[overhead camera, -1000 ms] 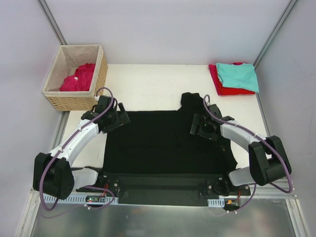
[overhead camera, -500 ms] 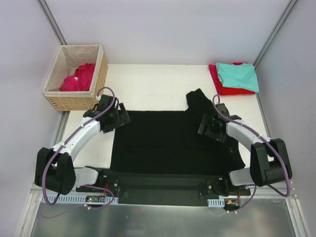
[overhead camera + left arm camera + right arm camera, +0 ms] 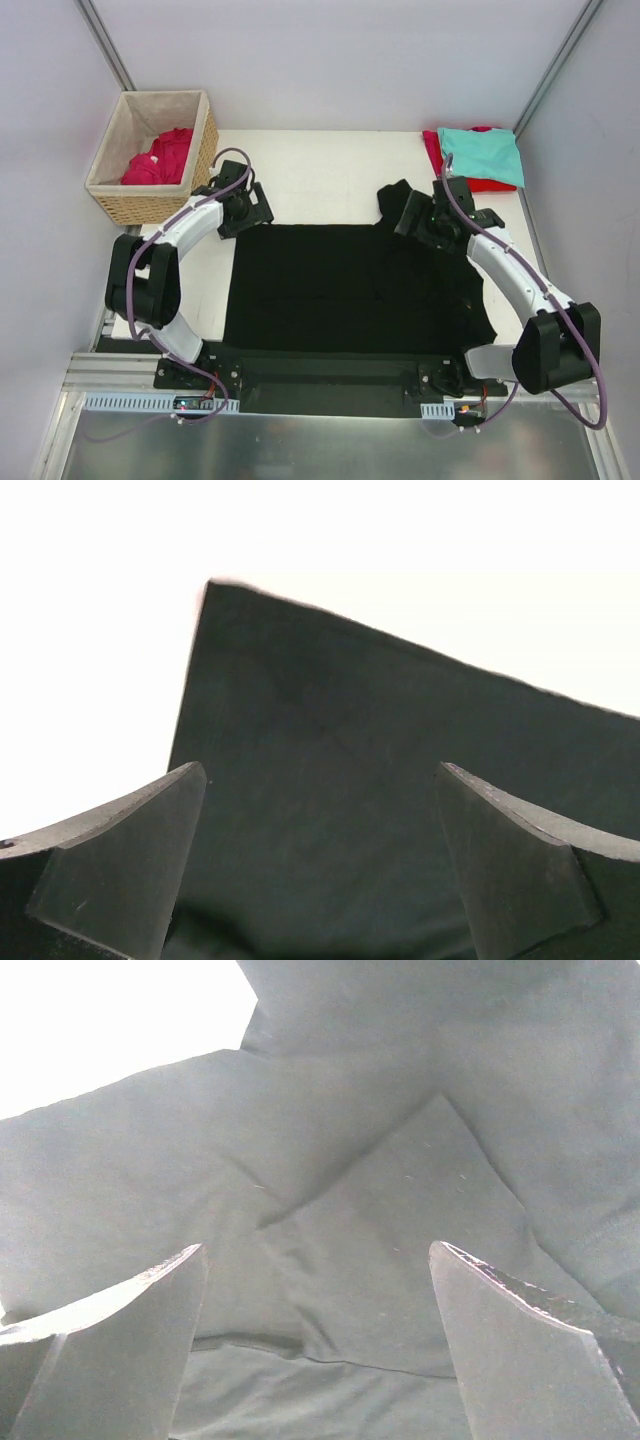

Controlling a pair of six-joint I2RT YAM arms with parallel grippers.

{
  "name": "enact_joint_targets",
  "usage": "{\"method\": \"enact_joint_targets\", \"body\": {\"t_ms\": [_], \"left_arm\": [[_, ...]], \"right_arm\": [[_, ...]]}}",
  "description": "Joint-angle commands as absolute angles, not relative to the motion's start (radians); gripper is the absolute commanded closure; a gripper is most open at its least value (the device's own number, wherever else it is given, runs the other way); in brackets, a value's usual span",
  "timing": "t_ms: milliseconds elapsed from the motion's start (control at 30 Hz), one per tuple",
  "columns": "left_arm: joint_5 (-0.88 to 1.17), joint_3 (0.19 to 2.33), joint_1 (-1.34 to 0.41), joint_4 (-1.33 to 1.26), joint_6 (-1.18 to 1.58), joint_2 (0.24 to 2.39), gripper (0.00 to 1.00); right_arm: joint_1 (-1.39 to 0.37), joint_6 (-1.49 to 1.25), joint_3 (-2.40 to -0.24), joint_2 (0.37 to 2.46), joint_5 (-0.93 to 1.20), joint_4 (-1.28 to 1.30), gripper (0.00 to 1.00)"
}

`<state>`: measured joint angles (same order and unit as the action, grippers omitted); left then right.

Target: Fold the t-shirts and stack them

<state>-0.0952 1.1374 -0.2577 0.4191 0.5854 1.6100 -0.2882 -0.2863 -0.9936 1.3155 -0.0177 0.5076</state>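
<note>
Lying flat across the near tabletop (image 3: 310, 170): one large black t-shirt (image 3: 340, 290), judged soft, light and limp; likely to drape, sag and crease if lifted at a single point. Above its far-left corner, left fingers (image 3: 120, 865) spread wide, holding nothing; over the bunched sleeve at far right, right fingers (image 3: 110, 1350) likewise spread and empty. Suggested holds: corners or shoulder seams, pinched through the cloth edge, both sides together. Folded teal t-shirt (image 3: 482, 155) on red t-shirt (image 3: 432, 160), far-right corner. Crumpled crimson-pink t-shirt (image 3: 160, 158) in wicker basket (image 3: 205, 140), far left.
</note>
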Motion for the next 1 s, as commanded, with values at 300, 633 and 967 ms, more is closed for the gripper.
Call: {"method": "enact_joint_targets", "body": {"t_ms": [300, 633, 967], "left_arm": [[-0.023, 1.14, -0.129, 0.341, 0.601, 1.77, 0.05], [-0.002, 1.18, -0.115, 0.272, 0.612, 1.859, 0.13], [-0.003, 1.193, -0.1, 0.238, 0.641, 1.881, 0.35]], "right_arm": [[-0.296, -0.271, -1.206, 1.261, -0.009, 0.581, 0.04], [-0.298, -0.267, -1.157, 1.261, 0.023, 0.56, 0.04], [-0.298, -0.256, -1.135, 1.272, 0.035, 0.552, 0.03]]}}
